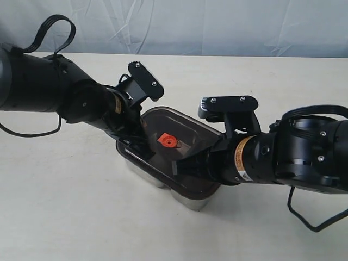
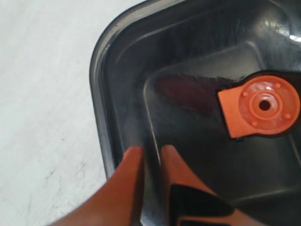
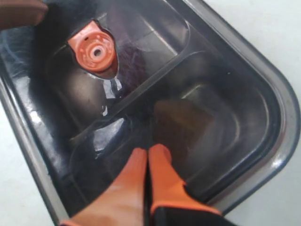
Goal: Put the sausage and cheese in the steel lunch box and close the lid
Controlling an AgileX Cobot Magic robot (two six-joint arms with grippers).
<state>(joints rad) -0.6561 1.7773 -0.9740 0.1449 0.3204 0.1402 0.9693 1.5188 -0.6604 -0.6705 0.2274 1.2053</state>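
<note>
The dark smoky lid [image 1: 187,130] lies on top of the steel lunch box [image 1: 190,202], its orange valve [image 1: 167,141] facing up. Through the lid a dim red shape shows, the sausage [image 2: 188,92], in the compartment beside the valve. A dull brown-yellow blur, the cheese [image 3: 183,122], sits in the other compartment. My left gripper [image 2: 151,149] rests on the lid near one corner, its fingers a narrow gap apart with nothing between them. My right gripper [image 3: 149,151] is shut, its tips down on the lid above the cheese.
The box stands on a pale tabletop [image 1: 65,206] with a light cloth backdrop [image 1: 217,24] behind. Both black arms lean in over the box from either side. A finger of the left gripper [image 3: 21,12] shows at the edge of the right wrist view.
</note>
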